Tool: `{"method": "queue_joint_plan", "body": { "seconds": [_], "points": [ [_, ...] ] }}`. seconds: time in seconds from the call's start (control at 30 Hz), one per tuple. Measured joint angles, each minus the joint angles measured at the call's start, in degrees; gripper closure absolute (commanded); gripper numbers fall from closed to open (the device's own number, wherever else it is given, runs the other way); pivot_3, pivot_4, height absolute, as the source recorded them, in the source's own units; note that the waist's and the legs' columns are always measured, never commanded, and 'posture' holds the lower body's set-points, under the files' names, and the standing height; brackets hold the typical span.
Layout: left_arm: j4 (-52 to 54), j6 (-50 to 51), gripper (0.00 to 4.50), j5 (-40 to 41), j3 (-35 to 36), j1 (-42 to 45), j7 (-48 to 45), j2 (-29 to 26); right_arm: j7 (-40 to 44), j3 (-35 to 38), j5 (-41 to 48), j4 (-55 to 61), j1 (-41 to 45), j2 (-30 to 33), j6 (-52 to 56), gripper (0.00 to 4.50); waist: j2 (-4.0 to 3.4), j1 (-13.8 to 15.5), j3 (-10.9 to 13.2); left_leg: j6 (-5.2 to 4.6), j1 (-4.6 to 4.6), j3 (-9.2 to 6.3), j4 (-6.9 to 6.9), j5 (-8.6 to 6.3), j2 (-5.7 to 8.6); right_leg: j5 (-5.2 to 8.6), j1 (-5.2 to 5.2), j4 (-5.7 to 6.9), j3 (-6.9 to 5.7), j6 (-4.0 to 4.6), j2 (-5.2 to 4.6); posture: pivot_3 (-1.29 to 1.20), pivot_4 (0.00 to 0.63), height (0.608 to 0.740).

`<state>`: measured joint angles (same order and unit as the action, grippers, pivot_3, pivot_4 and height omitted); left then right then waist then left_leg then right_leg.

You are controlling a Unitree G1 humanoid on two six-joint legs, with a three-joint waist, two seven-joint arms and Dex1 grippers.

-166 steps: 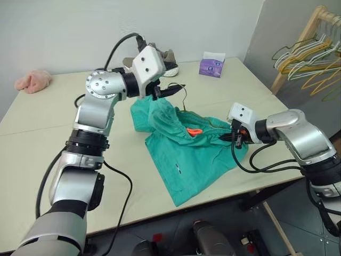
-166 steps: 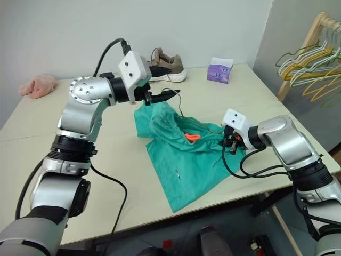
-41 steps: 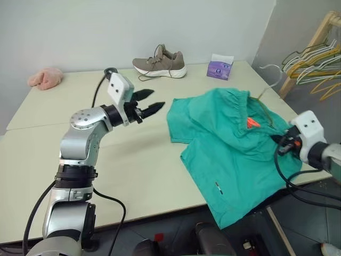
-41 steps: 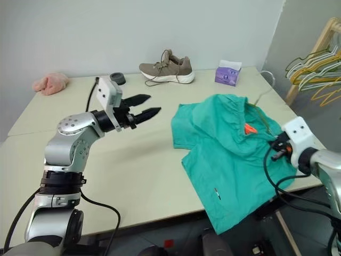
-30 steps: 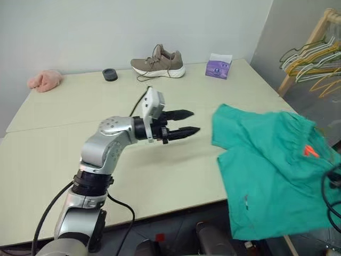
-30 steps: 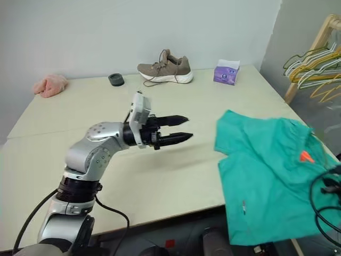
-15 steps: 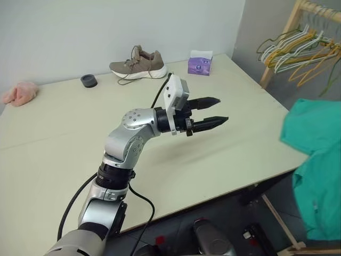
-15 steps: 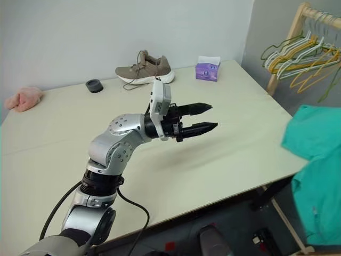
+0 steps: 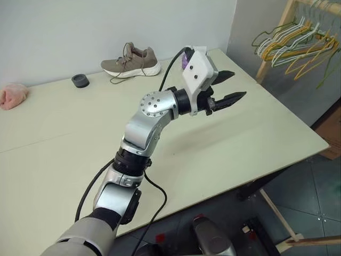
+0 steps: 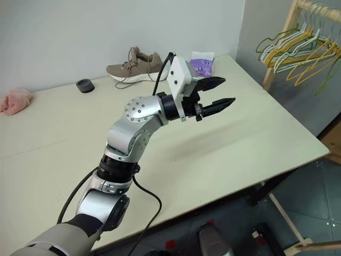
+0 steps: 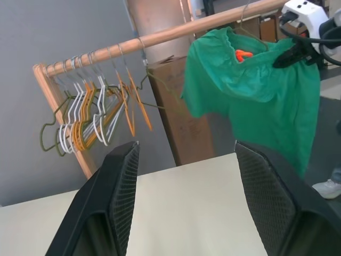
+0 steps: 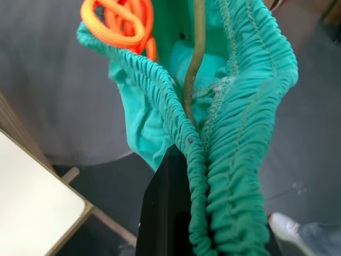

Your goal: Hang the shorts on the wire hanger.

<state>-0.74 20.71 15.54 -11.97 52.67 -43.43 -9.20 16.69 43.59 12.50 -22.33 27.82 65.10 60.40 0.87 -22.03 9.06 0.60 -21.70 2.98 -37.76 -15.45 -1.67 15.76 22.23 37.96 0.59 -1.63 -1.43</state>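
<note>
Now clear of the worktop (image 9: 256, 133), the shorts (image 11: 256, 93) are hanging beside the wooden rail (image 11: 160, 38), the right tool (image 12: 176, 213) clamped on waistband and wire hanger (image 12: 194, 58), while the left tool (image 9: 226, 88), fingers apart and empty, is hovering above the worktop.

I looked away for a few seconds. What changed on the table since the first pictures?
The shorts left the table: the right gripper, shut on the waistband, carries them beside the rack. The left gripper is still empty and hovers open. The shoe stayed.
</note>
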Motion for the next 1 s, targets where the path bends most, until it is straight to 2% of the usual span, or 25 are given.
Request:
{"method": "queue_joint_plan", "body": {
  "seconds": [0.13,0.37,0.6,0.77,1.0],
  "points": [
    [-0.33,-0.33,1.51,-0.1,-0.08,0.09,-1.18,0.28,-1.79,-0.46,0.03,-2.91,2.05,-0.1,3.16,4.48,-0.03,-0.05,0.02,-0.08,0.04,0.29,-0.01,-0.05,0.06,-0.01,0.01,-0.01,0.39,-0.22,-0.1,-0.45,0.163,0.74],
    [-2.52,-0.7,1.51,0.42,-0.13,1.57,-3.33,1.45,-3.25,-0.42,0.43,-1.46,3.05,-1.48,7.5,4.48,-0.03,-0.04,0.02,-0.24,0.04,0.39,-0.05,-0.15,0.1,0.02,0.0,-0.05,0.53,-0.37,-0.11,-0.44,0.156,0.74],
    [-2.71,9.13,1.51,7.7,-0.04,4.87,-9.34,2.59,-3.98,0.17,2.12,0.78,5.2,-4.08,9.11,4.48,-0.06,-0.18,0.01,-0.23,0.04,0.38,-0.04,-0.15,0.09,0.03,0.0,-0.04,0.54,-0.4,-0.08,-0.44,0.148,0.74],
    [-3.45,10.39,1.51,8.63,-0.04,5.91,-11.04,2.43,-5.52,1.04,2.43,2.46,6.27,-6.08,9.9,3.13,-0.07,-0.22,0.0,-0.23,0.05,0.39,-0.04,-0.15,0.09,0.04,0.01,-0.04,0.57,-0.41,-0.07,-0.44,0.146,0.74],
    [-4.0,10.29,1.51,8.59,-0.06,6.14,-11.22,2.33,-8.61,2.94,2.79,8.2,8.49,-8.66,10.14,0.7,-0.13,0.0,-0.02,-0.22,0.04,0.38,-0.03,-0.15,0.1,0.05,0.02,-0.03,0.58,-0.43,-0.08,-0.43,0.14,0.74]
  ]
}}
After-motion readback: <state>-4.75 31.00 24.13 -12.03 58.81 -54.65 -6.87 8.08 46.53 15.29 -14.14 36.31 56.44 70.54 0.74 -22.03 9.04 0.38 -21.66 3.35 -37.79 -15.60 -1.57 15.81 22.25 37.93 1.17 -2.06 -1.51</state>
